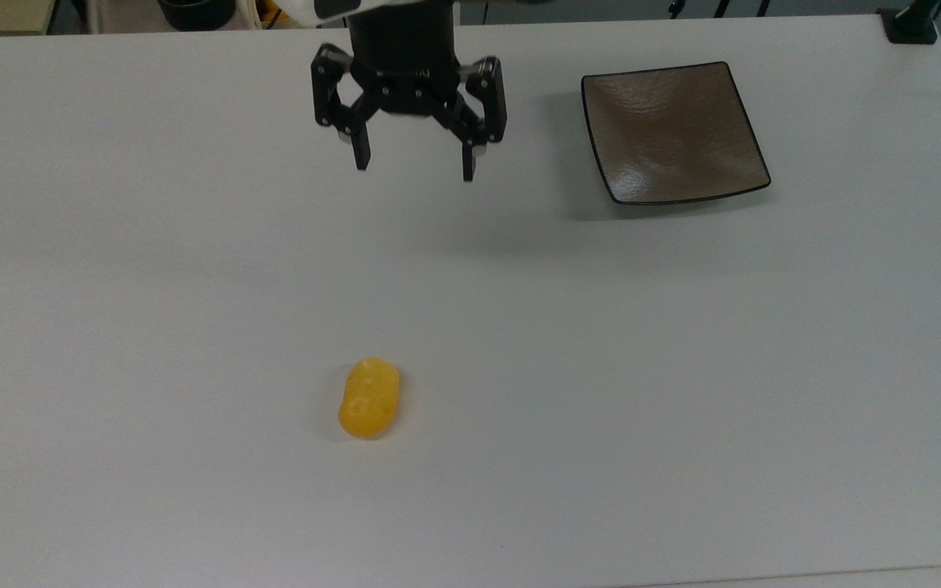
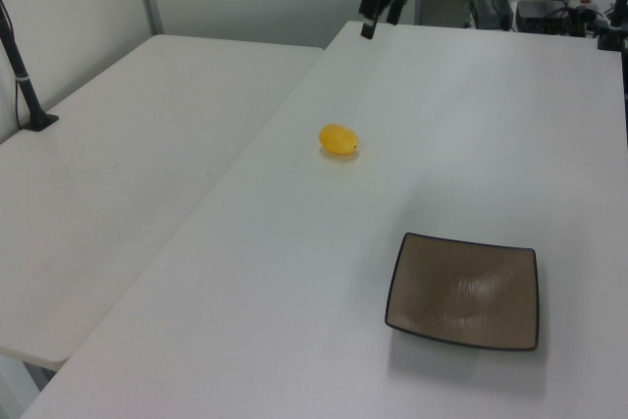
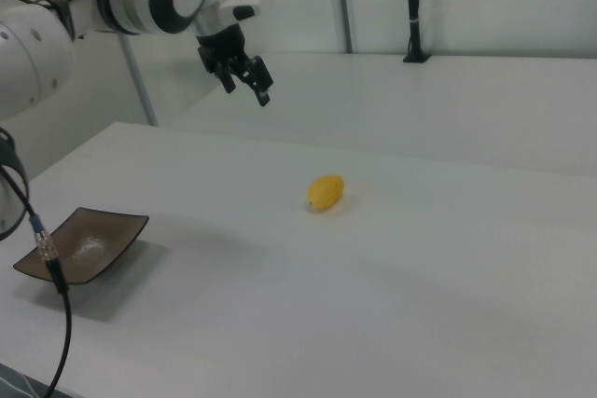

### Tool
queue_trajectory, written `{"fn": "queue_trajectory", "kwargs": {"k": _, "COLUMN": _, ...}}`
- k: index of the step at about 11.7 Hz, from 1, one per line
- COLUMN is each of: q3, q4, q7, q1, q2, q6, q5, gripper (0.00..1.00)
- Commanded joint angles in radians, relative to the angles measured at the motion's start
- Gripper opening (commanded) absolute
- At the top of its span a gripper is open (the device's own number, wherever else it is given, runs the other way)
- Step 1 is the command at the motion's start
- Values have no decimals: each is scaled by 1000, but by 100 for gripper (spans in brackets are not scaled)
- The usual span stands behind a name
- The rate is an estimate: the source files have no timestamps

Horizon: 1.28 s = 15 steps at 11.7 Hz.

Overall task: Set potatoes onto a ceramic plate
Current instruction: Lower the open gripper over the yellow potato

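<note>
Black two-finger gripper point(image 1: 413, 167) hangs spread wide and empty, ready to straddle the small glossy yellow potato point(image 1: 368, 398) at six o'clock; square brown-grey ceramic plate point(image 1: 673, 134) waits bare at three o'clock.

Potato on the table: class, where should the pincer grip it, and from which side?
Probably from above, across the narrow middle of the potato. It lies flat, long axis running up-down in the top view, so the open pincer should close on its rounded long sides.
</note>
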Motion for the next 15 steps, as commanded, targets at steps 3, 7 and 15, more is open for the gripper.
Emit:
{"fn": "queue_trajectory", "kwargs": {"k": 3, "q3": -15, "q4": 121, "q7": 91, "q1": 9, "q2": 219, "q6": 182, "q5": -16, "gripper": 100}}
{"fn": "queue_trajectory", "kwargs": {"k": 7, "q3": -30, "q4": 160, "q7": 93, "q1": 8, "q2": 345, "q6": 261, "q5": -39, "gripper": 100}}
{"fn": "queue_trajectory", "kwargs": {"k": 15, "q3": -33, "q4": 143, "q7": 114, "q1": -1, "q2": 477, "q6": 401, "q5": -192, "gripper": 100}}
